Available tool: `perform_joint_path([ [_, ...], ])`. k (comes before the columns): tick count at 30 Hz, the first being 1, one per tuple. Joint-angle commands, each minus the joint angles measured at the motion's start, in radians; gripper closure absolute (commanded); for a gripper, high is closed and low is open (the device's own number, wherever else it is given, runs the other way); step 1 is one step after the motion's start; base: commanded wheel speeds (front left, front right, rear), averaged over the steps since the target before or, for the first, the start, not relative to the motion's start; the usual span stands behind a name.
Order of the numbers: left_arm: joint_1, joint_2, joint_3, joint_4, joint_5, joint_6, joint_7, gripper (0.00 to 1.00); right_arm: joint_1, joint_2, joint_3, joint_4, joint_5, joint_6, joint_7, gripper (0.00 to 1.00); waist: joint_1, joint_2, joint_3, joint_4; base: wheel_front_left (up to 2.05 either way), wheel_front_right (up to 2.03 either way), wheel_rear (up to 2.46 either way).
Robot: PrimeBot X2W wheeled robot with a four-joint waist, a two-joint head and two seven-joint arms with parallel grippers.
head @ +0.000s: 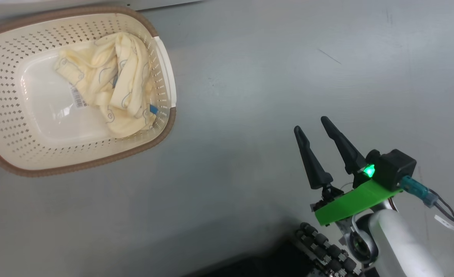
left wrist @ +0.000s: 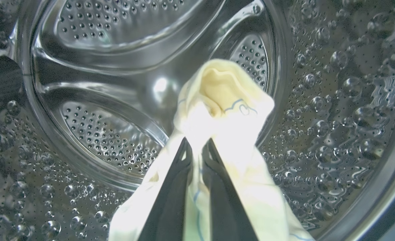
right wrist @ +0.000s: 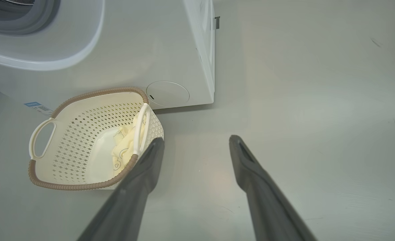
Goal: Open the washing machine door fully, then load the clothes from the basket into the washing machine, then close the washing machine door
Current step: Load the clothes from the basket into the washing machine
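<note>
**While one piece is being held inside the drum, the rest is lying in the basket**

Left end effector [left wrist: 197,141] is pinching a cream-yellow piece [left wrist: 231,97] between fingers pressed nearly together. The piece is reaching past the fingertips, its long axis running along the fingers toward the back of the steel drum [left wrist: 110,134]. The drum's perforated wall is curving clear of the cloth on every side.

Right end effector [head: 311,124] is standing spread, holding nothing, over bare grey floor [head: 269,57] that is lying open all round it, well apart from the basket [head: 96,163].

In the right wrist view the basket is sitting just before the washing machine [right wrist: 134,50]. Its long axis is running handle to handle, across the head view. The remaining clothes [head: 111,88] are lying heaped against the wall at one handle end, a blue tag [head: 153,109] showing at the heap's edge.

A barcode label [head: 79,98] on the basket's floor and a blue sticker [right wrist: 36,107] on the machine are showing print too small to read.
</note>
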Motion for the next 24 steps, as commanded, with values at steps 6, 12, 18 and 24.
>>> perform_joint_path([
  [6,-0.037,0.036,0.016,0.016,-0.019,-0.012,-0.012,1.00,0.006,0.000,0.019,-0.016,0.005,0.001,-0.007,0.00,0.0000,0.0000,0.005,-0.004,0.00,0.00,0.00],
  [12,-0.019,0.018,0.025,0.106,-0.053,-0.020,0.013,0.00,0.004,0.001,0.017,-0.006,0.009,0.001,-0.007,0.00,0.0000,0.0000,-0.007,0.000,0.00,0.00,0.00],
  [18,-0.006,0.000,0.025,0.174,-0.075,-0.024,0.043,0.00,0.001,0.001,0.009,-0.004,0.010,0.001,-0.007,0.00,0.0000,0.0000,-0.025,0.008,0.00,0.00,0.00],
  [24,0.014,-0.027,0.026,0.203,-0.094,-0.016,0.037,0.00,-0.007,0.001,0.000,-0.002,0.007,0.001,-0.007,0.00,0.0000,0.0000,-0.049,0.021,0.00,0.00,0.00],
])
